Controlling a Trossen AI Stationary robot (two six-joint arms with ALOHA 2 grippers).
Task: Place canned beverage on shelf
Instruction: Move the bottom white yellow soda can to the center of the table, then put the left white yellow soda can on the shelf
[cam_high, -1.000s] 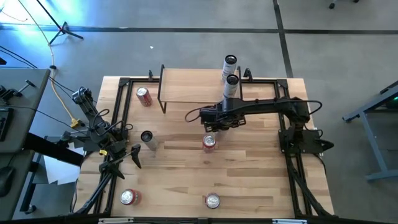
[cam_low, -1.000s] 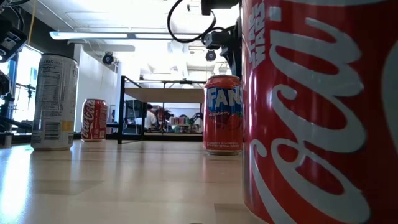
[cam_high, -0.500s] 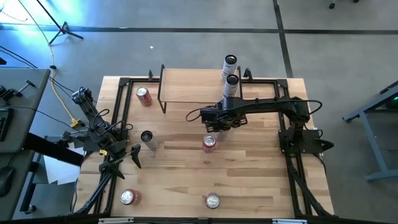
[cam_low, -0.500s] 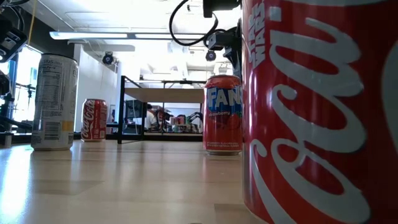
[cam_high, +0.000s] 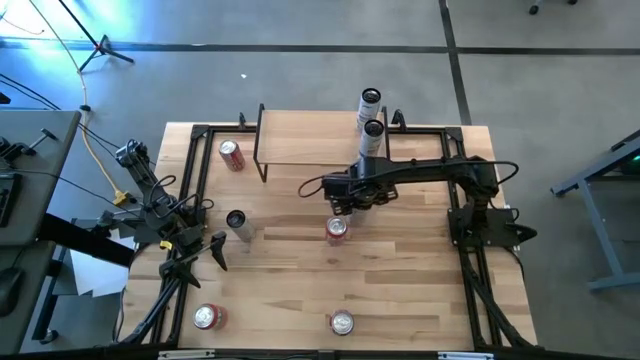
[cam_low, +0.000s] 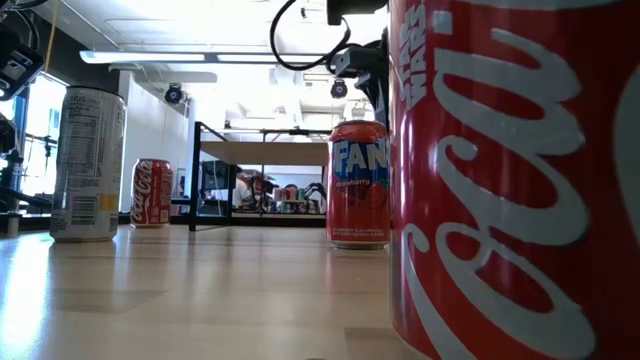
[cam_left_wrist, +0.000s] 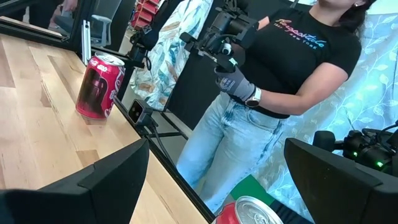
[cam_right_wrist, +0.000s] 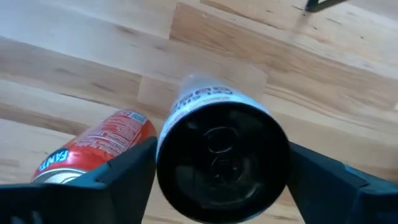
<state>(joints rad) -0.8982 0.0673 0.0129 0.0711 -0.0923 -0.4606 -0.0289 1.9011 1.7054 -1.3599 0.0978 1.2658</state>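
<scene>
Overhead, a dark can (cam_right_wrist: 222, 163) is clasped by the right gripper (cam_high: 345, 200); directly beneath, a red can (cam_high: 337, 229) is crowded, bare tabletop (cam_high: 290, 260) alongside.

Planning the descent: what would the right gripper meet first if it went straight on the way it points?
The black-topped can between the right gripper's fingers comes first; beyond it, bare wooden tabletop, with the Fanta can just beside that line. Depth to the table is unclear.
</scene>
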